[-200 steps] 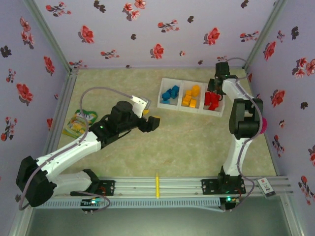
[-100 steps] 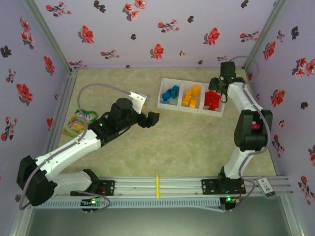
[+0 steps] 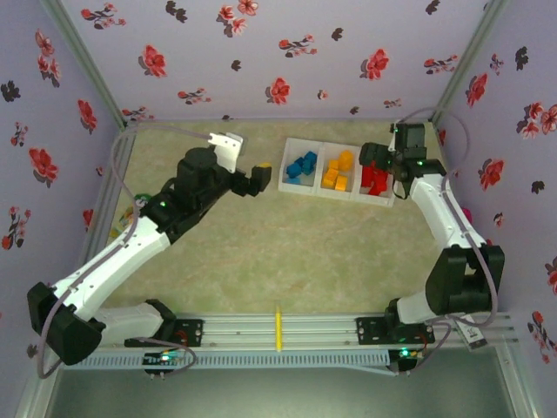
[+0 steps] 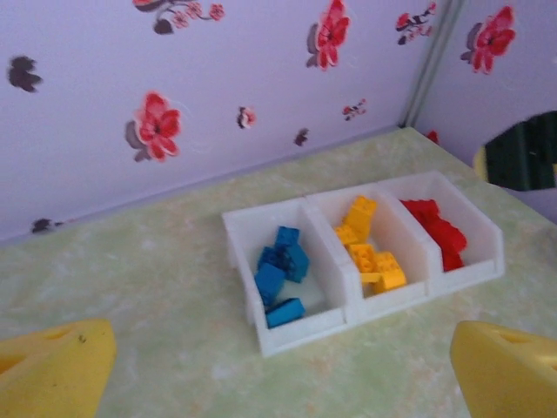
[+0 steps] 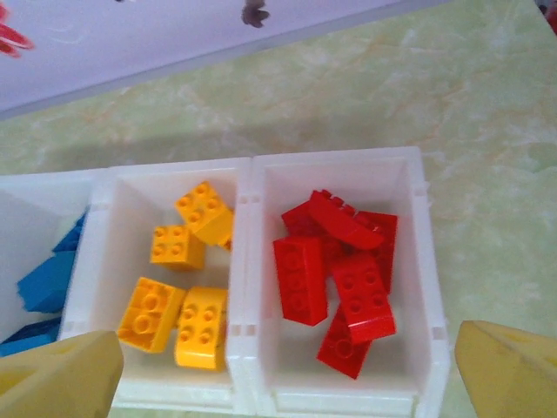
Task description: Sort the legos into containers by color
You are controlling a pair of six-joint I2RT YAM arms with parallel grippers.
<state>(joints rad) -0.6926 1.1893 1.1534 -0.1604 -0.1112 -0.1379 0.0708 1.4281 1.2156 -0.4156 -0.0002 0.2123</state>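
Three joined white containers (image 3: 317, 188) stand in a row at the far middle of the table. The left one holds blue legos (image 3: 302, 165), the middle one orange-yellow legos (image 3: 338, 171), the right one red legos (image 3: 374, 178). My left gripper (image 3: 254, 178) hovers just left of the row, open and empty. In its wrist view (image 4: 278, 374) the containers (image 4: 305, 335) lie ahead with the blue legos (image 4: 280, 272) nearest. My right gripper (image 3: 377, 162) hangs above the red container, open. Its wrist view (image 5: 283, 374) looks down on the red legos (image 5: 335, 279) and orange-yellow legos (image 5: 178, 287).
A green-yellow snack packet (image 3: 122, 228) lies at the left edge, partly under my left arm. A thin yellow stick (image 3: 278, 328) rests on the near rail. Flowered walls (image 3: 261, 61) close in the far side and both flanks.
My left gripper has travelled away from the bases toward the containers' left end. The right arm's elbow has swung out to the near right, and its gripper has spread open over the red container.
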